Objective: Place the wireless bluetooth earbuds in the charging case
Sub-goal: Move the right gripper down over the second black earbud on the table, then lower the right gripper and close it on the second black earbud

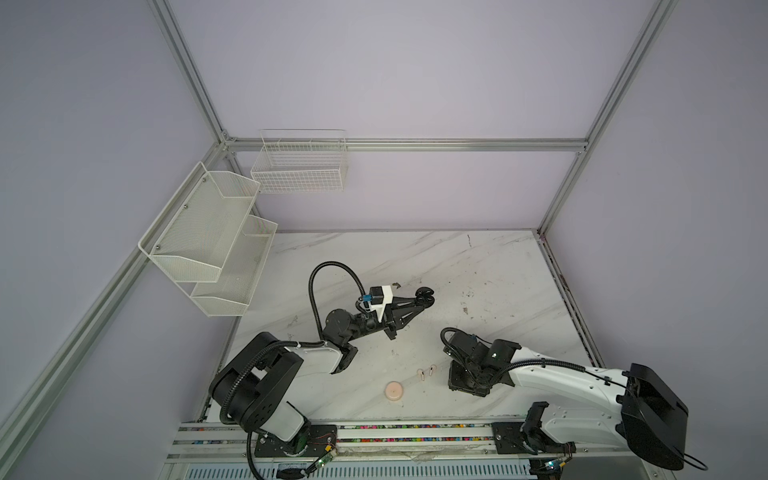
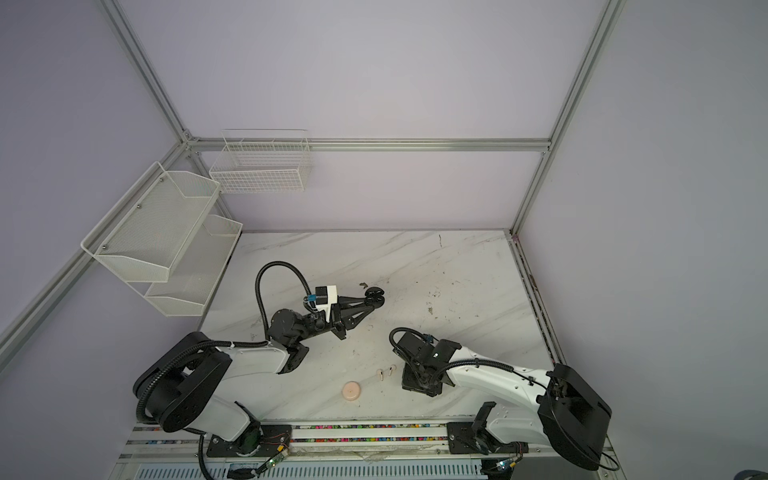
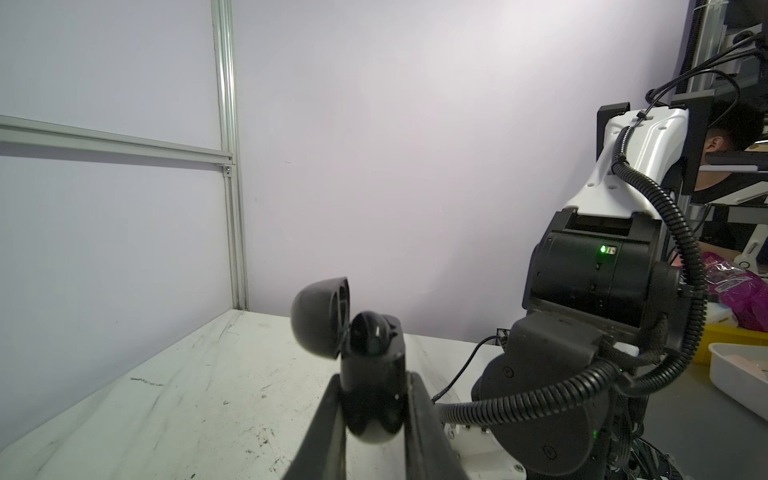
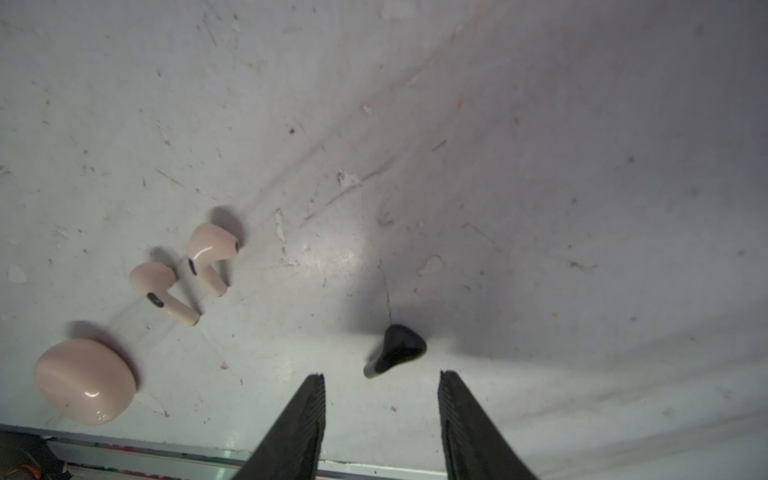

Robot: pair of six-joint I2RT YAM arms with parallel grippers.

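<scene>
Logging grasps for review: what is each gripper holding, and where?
Left gripper clamps the open black case by its base; right gripper, open, holds nothing.

Black earbud [image 4: 395,348] hidden in top views

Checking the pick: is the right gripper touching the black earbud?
Apart. The right wrist view shows the black earbud lying between the right gripper's open jaws, gaps either side.
</scene>
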